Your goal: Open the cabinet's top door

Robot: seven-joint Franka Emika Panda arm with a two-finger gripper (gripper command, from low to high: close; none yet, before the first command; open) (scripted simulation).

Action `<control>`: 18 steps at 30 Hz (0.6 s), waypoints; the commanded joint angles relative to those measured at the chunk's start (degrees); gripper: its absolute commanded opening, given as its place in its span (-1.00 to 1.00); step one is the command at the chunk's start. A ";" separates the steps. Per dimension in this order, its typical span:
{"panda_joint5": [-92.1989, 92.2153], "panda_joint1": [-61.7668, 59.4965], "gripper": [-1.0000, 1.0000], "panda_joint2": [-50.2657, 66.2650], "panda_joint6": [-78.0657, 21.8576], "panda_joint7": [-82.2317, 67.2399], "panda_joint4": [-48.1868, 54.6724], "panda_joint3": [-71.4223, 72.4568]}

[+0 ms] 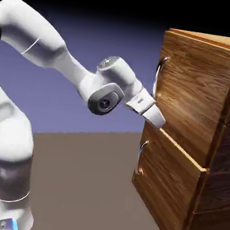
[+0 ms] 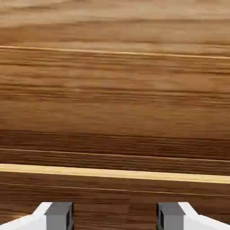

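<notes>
The dark-brown wood-grain cabinet (image 1: 198,137) stands at the right of the exterior view. Its top door (image 1: 192,93) carries a curved silver handle (image 1: 158,74) near its left edge. My gripper (image 1: 160,122) reaches down-right to the door's lower left corner, just below that handle and right at the wood. In the hand view the wood grain (image 2: 115,103) fills the picture, crossed by a pale edging strip (image 2: 115,173). Both grey fingertips (image 2: 59,214) stand wide apart at the bottom edge with nothing between them, so the gripper is open.
The lower panel (image 1: 164,192) has its own curved silver handle (image 1: 140,156). The white arm (image 1: 53,55) rises from the lower left and spans the scene's middle. The brown table (image 1: 83,186) runs beneath it to the cabinet's foot.
</notes>
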 commanded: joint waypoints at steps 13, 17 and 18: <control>32.40 -8.34 0.00 -6.37 -0.96 -22.47 3.16 10.98; 42.37 -10.91 0.00 -8.33 -1.25 -29.39 4.13 14.36; 44.86 -11.55 0.00 -8.82 -1.32 -31.12 4.37 15.20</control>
